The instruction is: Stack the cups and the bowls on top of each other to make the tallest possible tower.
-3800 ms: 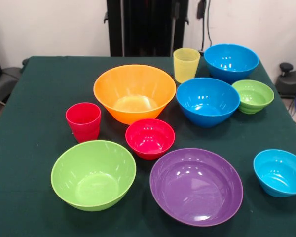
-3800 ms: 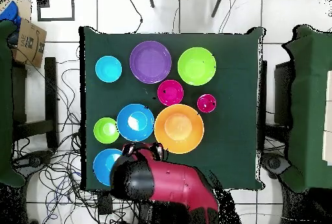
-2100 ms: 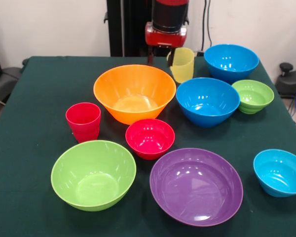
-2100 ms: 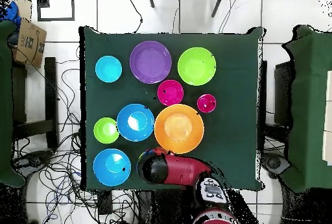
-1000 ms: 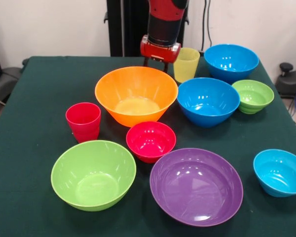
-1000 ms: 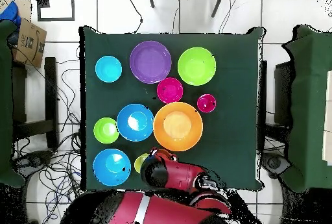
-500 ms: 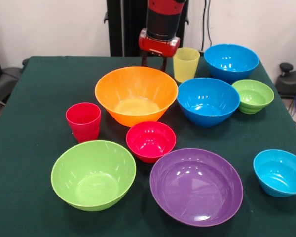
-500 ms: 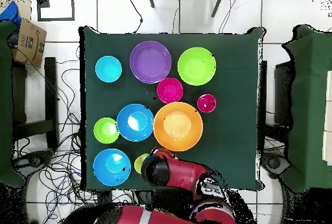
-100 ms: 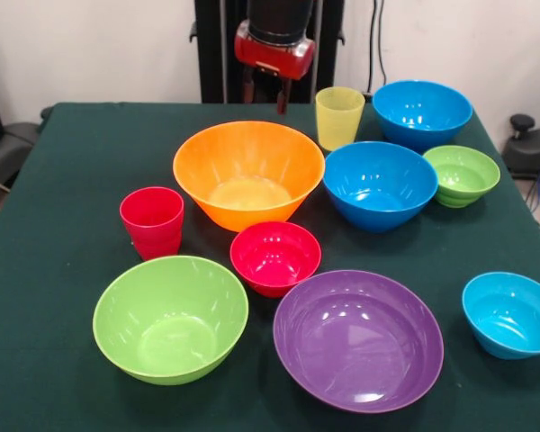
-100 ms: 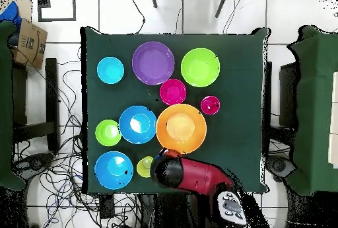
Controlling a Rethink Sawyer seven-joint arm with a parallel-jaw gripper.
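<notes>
The green-covered tabletop (image 9: 63, 180) carried every piece separately, nothing nested or stacked. In the front view the largest bowls came first: the purple bowl (image 9: 357, 340) at the near edge right of centre, the lime-green bowl (image 9: 170, 319) to its left at the near side, and the orange bowl (image 9: 248, 173) farther back around the middle. Right of the orange one sat a medium blue bowl (image 9: 379, 184), and a second medium blue bowl (image 9: 421, 112) stood at the far right corner. The ribbed green bowl (image 9: 462, 175) lay just right of the nearer of that blue pair. The small red bowl (image 9: 274, 256) sat just in front of the orange bowl, almost touching it, and the small blue bowl (image 9: 511, 314) rested at the near right edge. The red cup (image 9: 152, 221) stood upright left of the small red bowl, and the yellow cup (image 9: 339, 117) stood upright at the far side between the orange bowl and the far blue bowl. The pincer (image 9: 265, 97) hung above the far rim of the orange bowl, left of the yellow cup, its two dark fingers (image 9: 282, 97) fully apart and gripping nothing.
</notes>
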